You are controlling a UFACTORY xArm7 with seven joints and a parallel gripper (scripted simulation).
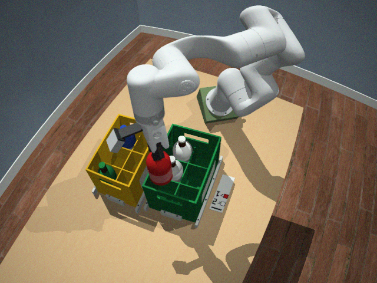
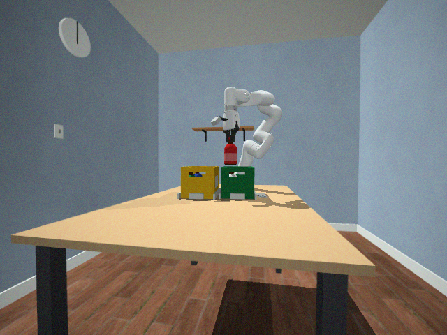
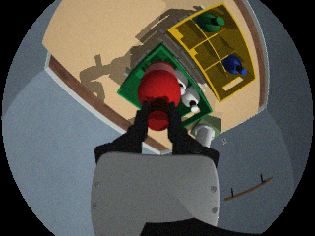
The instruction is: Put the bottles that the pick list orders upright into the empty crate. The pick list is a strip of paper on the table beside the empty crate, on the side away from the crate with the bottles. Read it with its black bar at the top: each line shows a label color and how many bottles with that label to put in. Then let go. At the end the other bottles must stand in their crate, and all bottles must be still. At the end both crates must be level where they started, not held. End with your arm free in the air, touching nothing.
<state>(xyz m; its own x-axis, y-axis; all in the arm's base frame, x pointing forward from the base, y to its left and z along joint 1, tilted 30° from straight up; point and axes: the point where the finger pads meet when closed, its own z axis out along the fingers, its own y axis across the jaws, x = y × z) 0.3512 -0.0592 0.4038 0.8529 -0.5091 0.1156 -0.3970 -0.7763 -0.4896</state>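
My gripper [image 1: 157, 152] is shut on the neck of a red-label bottle [image 1: 158, 169] and holds it upright in the air above the near left part of the green crate [image 1: 183, 173]. It also shows in the side view [image 2: 230, 153] and in the wrist view [image 3: 157, 92]. Two white-label bottles [image 1: 182, 149] [image 1: 175, 167] stand in the green crate. The yellow crate [image 1: 120, 158] to the left holds a blue-label bottle [image 1: 128, 138] and a green-label bottle [image 1: 106, 170]. The pick list [image 1: 222, 197] lies right of the green crate, with a red and a white mark.
The arm's base [image 1: 217, 105] stands on a green plate behind the crates. Both crates sit side by side in grey holders. The table's dark shadow [image 1: 278, 252] is on the floor by the table's near right edge. A wall shelf [image 2: 221, 128] hangs behind the arm.
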